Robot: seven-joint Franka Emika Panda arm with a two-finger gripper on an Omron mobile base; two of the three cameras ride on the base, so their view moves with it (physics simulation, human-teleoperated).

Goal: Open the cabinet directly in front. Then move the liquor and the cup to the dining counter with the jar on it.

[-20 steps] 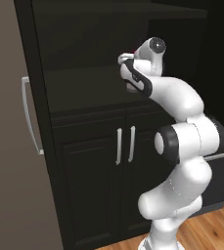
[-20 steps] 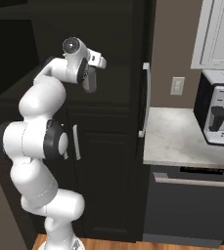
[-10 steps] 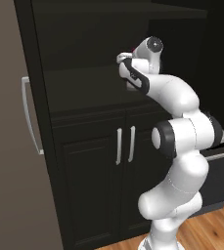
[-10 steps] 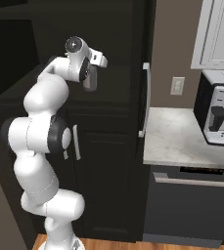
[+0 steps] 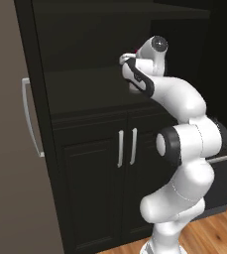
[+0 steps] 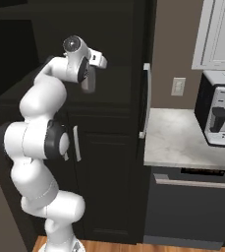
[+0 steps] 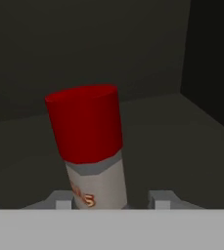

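Near-black wood all round: the cabinet [image 5: 80, 94] stands with its tall doors swung wide, left door [image 5: 6, 149] edge-on with a pale bar handle [image 5: 29, 116], right door edge [image 6: 142, 93] carrying its own handle [image 6: 145, 101]. Inside is a dark shelf [image 7: 147, 141] with a dark back wall and a side wall to the right in the hand view. Below the shelf, the shorter paired doors [image 5: 125, 178] stay shut, two short pale handles side by side. Right of the cabinet: marble-look counter [image 6: 178, 142] with a silver-and-black coffee machine [image 6: 221, 115], wall outlet [image 6: 178, 86] above, white upper cabinet [image 6: 217, 34], grey drawer front below.

The arm's own wrist blocks both base views of the shelf contents.

The liquor [image 7: 90, 151] stands on the shelf, leaning slightly: red cap, grey shoulder, pale label with orange lettering. It sits between the finger tips [image 7: 63, 201] of the gripper [image 7: 111, 202], close to the left one, with a gap to the right one. Jaws partway closed around the bottle; contact cannot be judged.
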